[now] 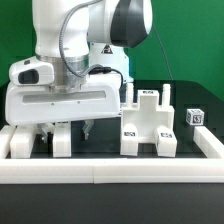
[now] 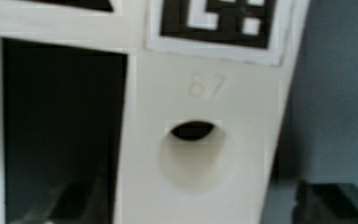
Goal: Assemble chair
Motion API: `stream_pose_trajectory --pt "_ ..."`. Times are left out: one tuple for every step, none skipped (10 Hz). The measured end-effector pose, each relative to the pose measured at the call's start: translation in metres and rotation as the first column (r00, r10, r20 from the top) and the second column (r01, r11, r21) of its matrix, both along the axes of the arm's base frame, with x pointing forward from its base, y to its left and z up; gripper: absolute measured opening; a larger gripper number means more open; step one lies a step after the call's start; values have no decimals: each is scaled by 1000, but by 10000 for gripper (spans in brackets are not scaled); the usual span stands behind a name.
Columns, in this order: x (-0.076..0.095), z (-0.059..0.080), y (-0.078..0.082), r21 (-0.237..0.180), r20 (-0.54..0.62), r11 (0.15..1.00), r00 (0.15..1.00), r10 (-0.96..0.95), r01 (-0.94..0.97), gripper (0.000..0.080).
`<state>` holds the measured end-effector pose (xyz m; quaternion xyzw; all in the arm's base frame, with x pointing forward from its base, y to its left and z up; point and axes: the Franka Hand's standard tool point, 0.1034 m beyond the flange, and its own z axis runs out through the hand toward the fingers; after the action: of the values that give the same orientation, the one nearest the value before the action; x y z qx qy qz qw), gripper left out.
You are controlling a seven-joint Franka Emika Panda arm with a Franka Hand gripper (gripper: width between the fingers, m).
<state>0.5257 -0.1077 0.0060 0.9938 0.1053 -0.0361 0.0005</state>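
L of the gripper, low by the rail: a white block; can't tell if it's a chair part or rail end. Gripper points down over the black table. Right under it a leg block lies flat on the table, btwn what look like the fingers. Not gripping the block yet, just around it: fingers still open. Wrist view: a white face fills the frame v. close, w/ a tag at one end, a round hole mid-face and a dark gap beside it. R of gripper, apart from it: big chair part, stepped w/ upright prongs, tags on front, on the table. Further R, near that part but not touching: small tagged cube.
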Motion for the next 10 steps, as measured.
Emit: stream_pose_trajectory --pt "0 0 0 0 0 1000 1000 -1 1 340" --pt "0 0 -1 -1 0 1000 1000 -2 2 287" --pt "0 0 -2 -1 0 1000 1000 -4 4 287" --pt "0 0 -3 -1 0 1000 1000 -6 6 287" --pt "-1 0 -3 -1 0 1000 1000 -10 10 287" --pt "-1 0 -3 -1 0 1000 1000 -16 16 287" --pt "0 0 -3 -2 0 1000 1000 -29 29 287" --pt "1 3 -2 -2 4 999 999 -37 37 287" --pt "4 9 0 0 11 999 999 -43 43 287" --pt "6 18 5 11 6 999 999 -53 53 287"
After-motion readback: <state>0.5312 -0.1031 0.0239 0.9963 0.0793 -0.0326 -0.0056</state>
